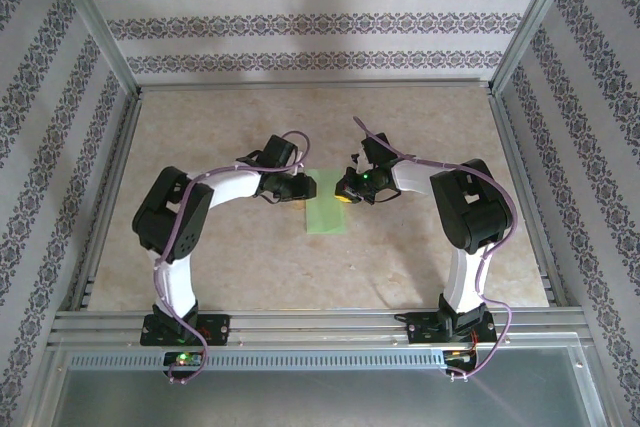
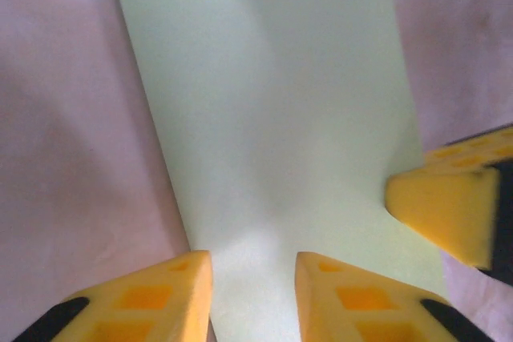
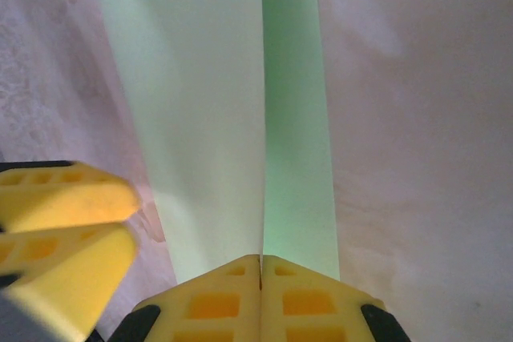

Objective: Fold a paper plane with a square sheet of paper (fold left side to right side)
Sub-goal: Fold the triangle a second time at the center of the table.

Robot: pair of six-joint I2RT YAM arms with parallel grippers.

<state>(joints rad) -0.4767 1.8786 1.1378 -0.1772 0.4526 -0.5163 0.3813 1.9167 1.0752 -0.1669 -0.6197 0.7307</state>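
Note:
The square sheet of paper (image 1: 325, 215) is light green and lies on the table as a narrow upright strip between my two grippers. My left gripper (image 2: 252, 278) hovers low over the sheet's left part (image 2: 264, 118), jaws apart with nothing between them. My right gripper (image 3: 261, 266) is shut, and an edge of the paper (image 3: 200, 118) runs straight into the seam between its fingers. To the right of that edge lies a darker green layer (image 3: 296, 158). In the top view the grippers (image 1: 305, 187) (image 1: 345, 190) face each other across the sheet's far half.
The beige marbled table (image 1: 250, 257) surrounds the sheet, with metal frame rails (image 1: 320, 327) at the near edge and patterned walls (image 1: 300, 17) behind. One right finger (image 2: 449, 206) reaches into the left wrist view, and the left fingers (image 3: 64, 222) appear in the right wrist view.

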